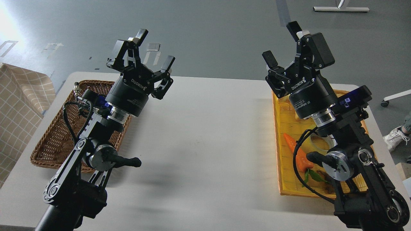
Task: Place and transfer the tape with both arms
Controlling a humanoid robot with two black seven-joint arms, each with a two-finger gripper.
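The tape [316,143] lies in the yellow basket [277,150] at the right and shows only as a translucent yellowish arc, mostly hidden behind my right arm's wrist. High above the basket's far end, my right gripper [281,42] is open and holds nothing. My left gripper [155,48] is also open and empty, raised to the right of the far end of the wicker basket [54,141] at the left. Both grippers are well clear of the tape.
An orange toy carrot [297,152] with green leaves lies in the yellow basket beside the tape. The white table [205,144] spreads between the two baskets. A checked cloth [19,96] hangs off the left, and a person's shoe [396,137] is at the right edge.
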